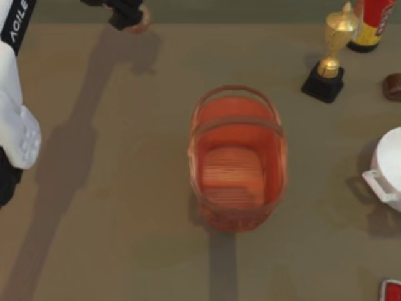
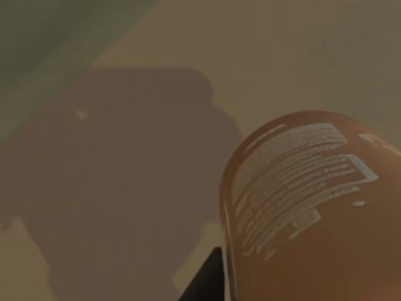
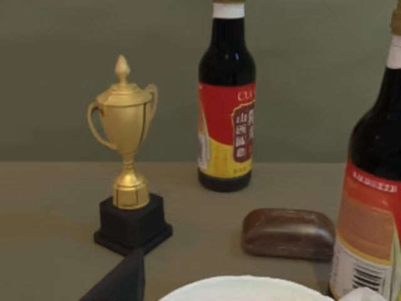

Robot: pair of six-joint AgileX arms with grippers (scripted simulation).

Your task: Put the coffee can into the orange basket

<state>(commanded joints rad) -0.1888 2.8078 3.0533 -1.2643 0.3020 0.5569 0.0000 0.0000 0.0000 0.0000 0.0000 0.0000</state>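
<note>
The coffee can (image 2: 313,207), tan-orange with faint white print, fills the lower right of the left wrist view, with one dark finger (image 2: 205,283) pressed against its side. In the top view my left gripper (image 1: 127,15) is at the table's far edge, left of centre, shut on the can (image 1: 141,22), of which only a small part shows. The orange basket (image 1: 237,157), oval with an arched handle, stands upright and empty at mid-table, well to the right of and nearer than the can. My right gripper (image 3: 124,282) is parked beyond the top view's near edge, toward the right, near the white pot.
A gold trophy (image 1: 330,53) on a black base and a red-and-yellow bottle (image 1: 374,24) stand at the far right. Nearby lie a brown block (image 1: 393,86) and the white pot (image 1: 390,168) with handles. A red object (image 1: 392,291) sits at the near right corner.
</note>
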